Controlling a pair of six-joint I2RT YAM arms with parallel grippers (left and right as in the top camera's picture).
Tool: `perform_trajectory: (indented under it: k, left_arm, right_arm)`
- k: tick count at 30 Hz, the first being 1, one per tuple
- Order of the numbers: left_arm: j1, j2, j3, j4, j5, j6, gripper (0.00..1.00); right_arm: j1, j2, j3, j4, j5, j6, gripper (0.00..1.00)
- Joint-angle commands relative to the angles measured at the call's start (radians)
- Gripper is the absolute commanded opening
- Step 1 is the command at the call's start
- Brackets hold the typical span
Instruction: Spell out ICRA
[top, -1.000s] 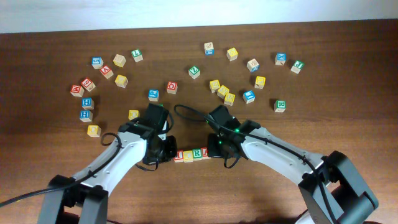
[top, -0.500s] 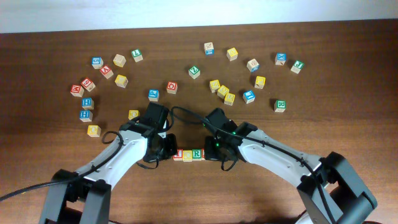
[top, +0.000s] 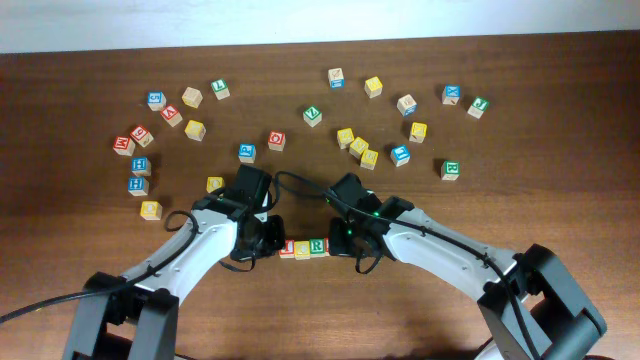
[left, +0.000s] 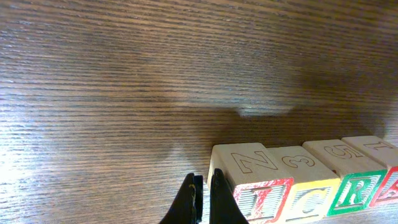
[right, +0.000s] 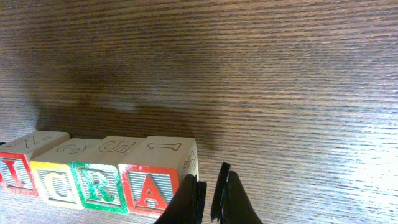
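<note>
Reading ICRA: 4 wooden blocks (right: 99, 180) touching, aligned.

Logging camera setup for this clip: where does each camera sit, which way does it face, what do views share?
Overhead: above the table, looking down; shows the left gripper and right gripper flanking the block row.
Left wrist: low over the table, looking past the left fingers at the I block.
Right wrist: low, looking past the right fingers at the A block.
Shared: both wrist views show the same row.
</note>
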Motion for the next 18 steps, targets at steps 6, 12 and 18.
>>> perform_trajectory:
  k: [6,12,18]
  left_arm:
    - [-0.002,0.011,0.091,-0.109,-0.117,0.01,0.0]
    - [-0.002,0.011,0.146,-0.062,-0.113,0.01,0.0]
    - [-0.049,0.028,0.146,0.013,-0.113,0.008,0.0]
  right_arm:
    - [-0.032,-0.007,0.0,-0.048,0.06,-0.002,0.04]
    - [-0.127,-0.007,0.0,-0.115,0.089,-0.002,0.04]
    - [-0.146,-0.007,0.0,-0.132,0.144,-0.001,0.04]
